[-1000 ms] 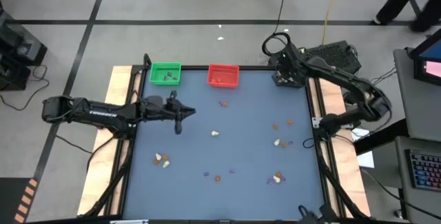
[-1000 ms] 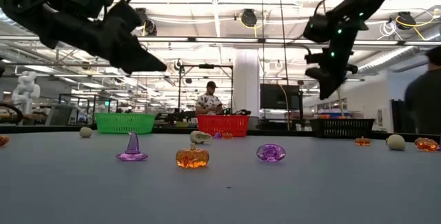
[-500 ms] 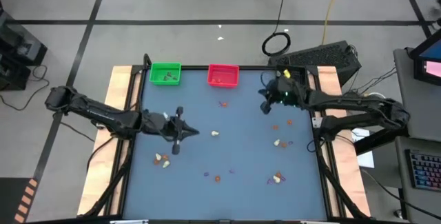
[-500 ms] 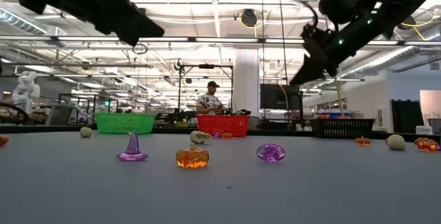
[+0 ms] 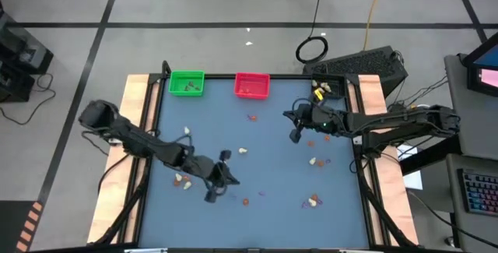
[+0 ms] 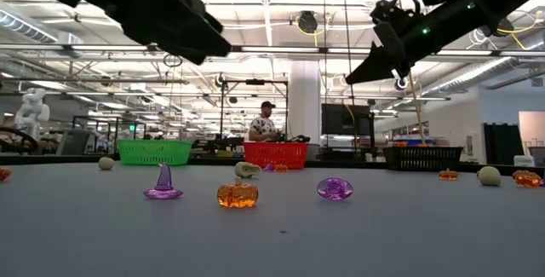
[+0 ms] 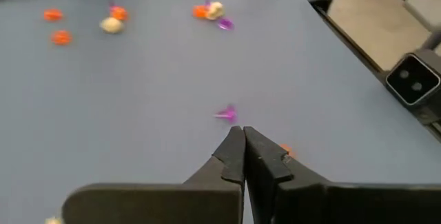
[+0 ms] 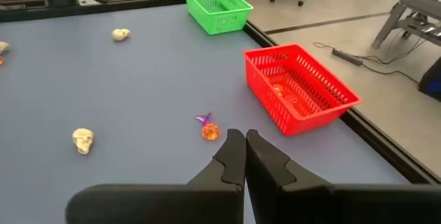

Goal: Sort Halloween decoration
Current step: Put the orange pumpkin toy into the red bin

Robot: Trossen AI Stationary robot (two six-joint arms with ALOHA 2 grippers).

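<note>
The left gripper (image 7: 242,136) hangs closed and empty above the table (image 5: 272,124), near a purple hat (image 7: 226,114). It should open before dropping on it. The right gripper (image 8: 244,141), likewise pinched empty, hovers beside the red basket (image 8: 303,89); an orange pumpkin (image 8: 210,132) sits close, nothing blocking.

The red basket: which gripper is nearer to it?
Right. The right gripper hangs just down-table and to the right of the red basket; the left gripper is far off, near the table's front.
</note>
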